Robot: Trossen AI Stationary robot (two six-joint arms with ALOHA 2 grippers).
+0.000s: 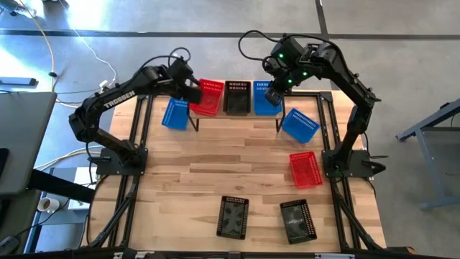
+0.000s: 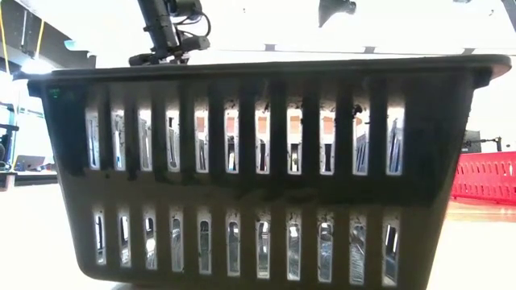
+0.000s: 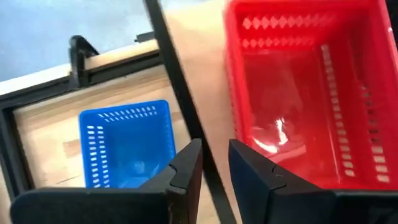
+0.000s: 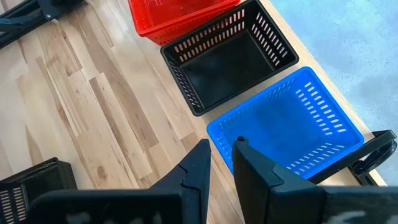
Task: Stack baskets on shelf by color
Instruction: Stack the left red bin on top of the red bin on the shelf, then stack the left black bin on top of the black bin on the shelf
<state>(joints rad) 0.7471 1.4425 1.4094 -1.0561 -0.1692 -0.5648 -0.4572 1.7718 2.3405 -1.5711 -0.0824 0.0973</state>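
On the shelf at the table's far side stand a red basket, a black basket and a blue basket in a row. My left gripper hovers over the red basket's left rim, and its fingers stand a narrow gap apart with nothing between them. My right gripper hangs above the near rim of the shelf's blue basket, also narrowly open and touching nothing. The other baskets rest on their bottoms on the table.
Loose on the table are a blue basket left of the shelf, a blue basket and a red basket on the right, and two black baskets near the front edge. One black basket fills the low view.
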